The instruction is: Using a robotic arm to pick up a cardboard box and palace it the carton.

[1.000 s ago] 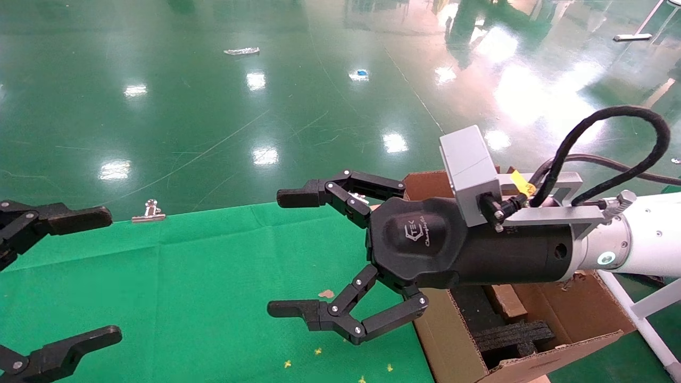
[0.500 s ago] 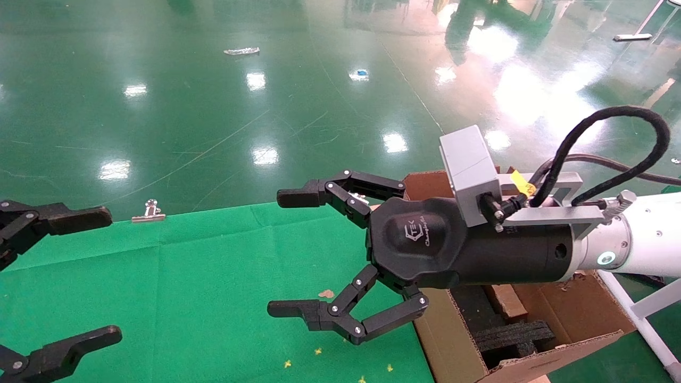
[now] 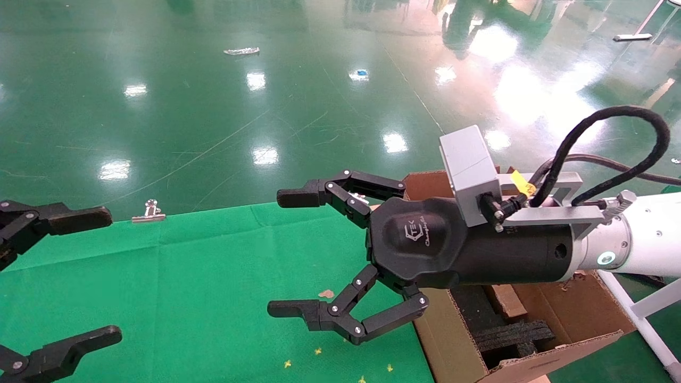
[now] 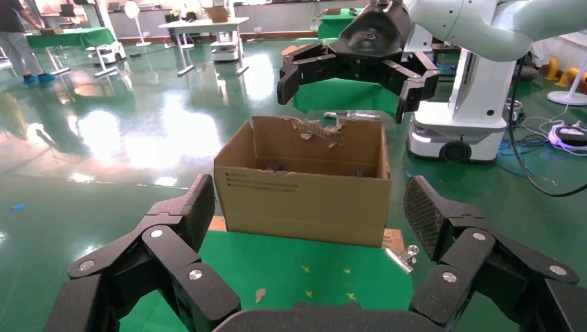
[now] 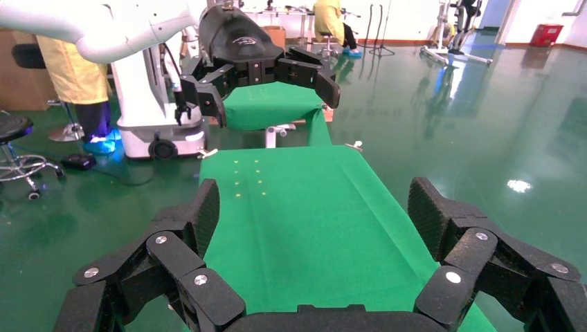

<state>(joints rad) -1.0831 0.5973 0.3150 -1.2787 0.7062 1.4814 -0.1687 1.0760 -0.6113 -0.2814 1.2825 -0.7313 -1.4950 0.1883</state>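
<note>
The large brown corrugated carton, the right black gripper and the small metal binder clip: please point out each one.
carton (image 4: 304,197): left wrist view, printed front wall.
right gripper (image 3: 276,252): head view, midway between its open fingertips.
binder clip (image 3: 149,213): head view, its silver body.

Surface (image 3: 202,276): I see bright green cloth, small yellow marks.
Carton (image 3: 564,319): brown, black foam inside.
Right hand (image 3: 290,252): black; arm white.
Floor (image 3: 213,106): glossy dark green.

Carton (image 3: 558,319) at table's (image 3: 186,276) right edge, ~4 o'clock in head view, w/ foam inserts (image 3: 511,335) inside. Robotic arm (image 3: 479,239) reaches in from 3 o'clock above carton, its gripper (image 3: 287,252) over table. Left gripper (image 3: 80,276) at 8 o'clock over table's left side; clip (image 3: 149,211) at table's far edge, ~10 o'clock.
</note>
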